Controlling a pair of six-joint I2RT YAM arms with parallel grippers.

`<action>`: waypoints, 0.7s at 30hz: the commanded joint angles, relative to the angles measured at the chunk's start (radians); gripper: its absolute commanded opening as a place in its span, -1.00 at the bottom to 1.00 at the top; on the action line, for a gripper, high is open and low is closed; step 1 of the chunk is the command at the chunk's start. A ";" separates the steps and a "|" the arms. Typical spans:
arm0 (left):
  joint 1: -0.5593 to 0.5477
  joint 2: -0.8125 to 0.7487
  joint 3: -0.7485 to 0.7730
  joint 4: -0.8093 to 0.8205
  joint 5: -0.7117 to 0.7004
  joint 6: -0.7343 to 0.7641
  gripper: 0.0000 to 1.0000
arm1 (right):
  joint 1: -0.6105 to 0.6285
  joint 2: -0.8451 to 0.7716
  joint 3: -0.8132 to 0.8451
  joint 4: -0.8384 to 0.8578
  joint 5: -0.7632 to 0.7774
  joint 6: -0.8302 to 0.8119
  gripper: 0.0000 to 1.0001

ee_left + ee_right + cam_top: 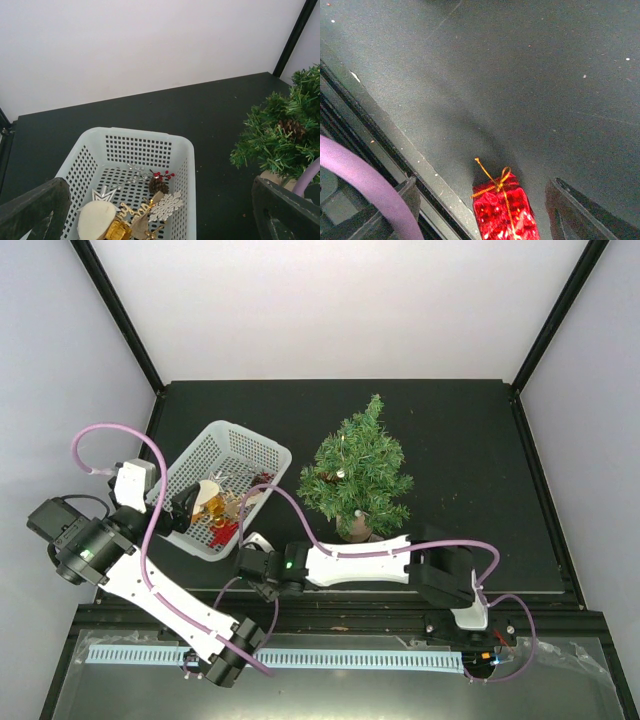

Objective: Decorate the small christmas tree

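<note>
Top external: high behind the near edge, looking down on the whole table (470,460). Left wrist: faces the far edge, sharing basket (140,149) and small christmas tree (280,135). Right wrist: close above the near edge.

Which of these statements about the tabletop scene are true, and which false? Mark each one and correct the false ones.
1. The small christmas tree stands upright to the right of the basket in the top view. True.
2. The basket is empty. False: it holds ornaments, among them a white snowflake and a pine cone.
3. A red gift box lies on the dark table between the fingers of the right gripper. True.
4. The left gripper is shut on the snowflake. False: it hangs wide open over the basket, holding nothing.
</note>
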 commanded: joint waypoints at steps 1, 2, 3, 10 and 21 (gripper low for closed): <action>-0.008 -0.005 0.008 -0.014 0.015 -0.002 0.98 | -0.040 -0.094 -0.036 0.008 0.073 0.010 0.40; -0.007 -0.004 0.010 -0.014 0.012 -0.003 0.98 | -0.037 -0.111 -0.046 0.010 0.062 0.006 0.44; -0.008 -0.003 0.014 -0.013 0.009 -0.004 0.98 | -0.038 -0.133 -0.056 0.011 0.052 0.004 0.47; -0.017 0.037 -0.001 -0.014 0.000 0.001 0.98 | -0.008 -0.237 -0.132 0.046 -0.146 -0.118 0.66; -0.040 0.017 -0.016 -0.012 -0.001 -0.017 0.98 | -0.002 -0.267 -0.198 0.048 -0.121 -0.083 0.63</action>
